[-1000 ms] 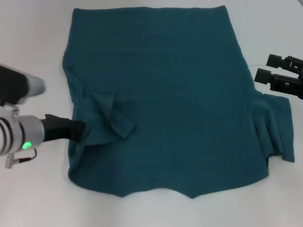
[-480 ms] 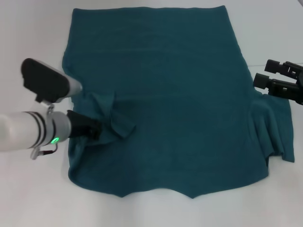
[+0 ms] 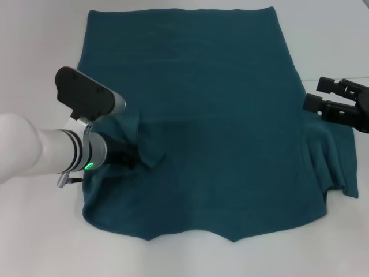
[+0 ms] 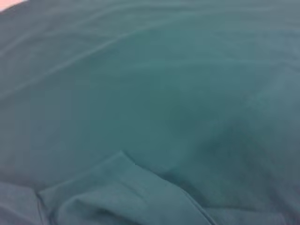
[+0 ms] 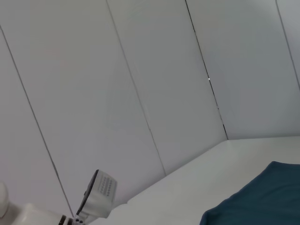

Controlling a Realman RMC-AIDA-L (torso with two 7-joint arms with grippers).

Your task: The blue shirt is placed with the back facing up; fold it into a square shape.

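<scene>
- The blue shirt [image 3: 207, 115] lies spread flat on the white table [image 3: 34, 242], its long axis running away from the robot, with the hem at the far edge and the collar notch at the near edge.
- The left gripper [image 3: 124, 157] sits low on the shirt's left side, right at a bunched sleeve [image 3: 141, 144] folded inward over the body; whether its fingers are parted or pinched on cloth I cannot tell (they are hidden by the wrist and the folds).
- The right gripper [image 3: 323, 98] hovers at the shirt's right edge, high above the splayed right sleeve [image 3: 334, 161], its two fingers apart and holding nothing.
- The cloth is soft, matte and plain, creasing into loose ridges at both sleeves; it will likely slump when lifted.
</scene>
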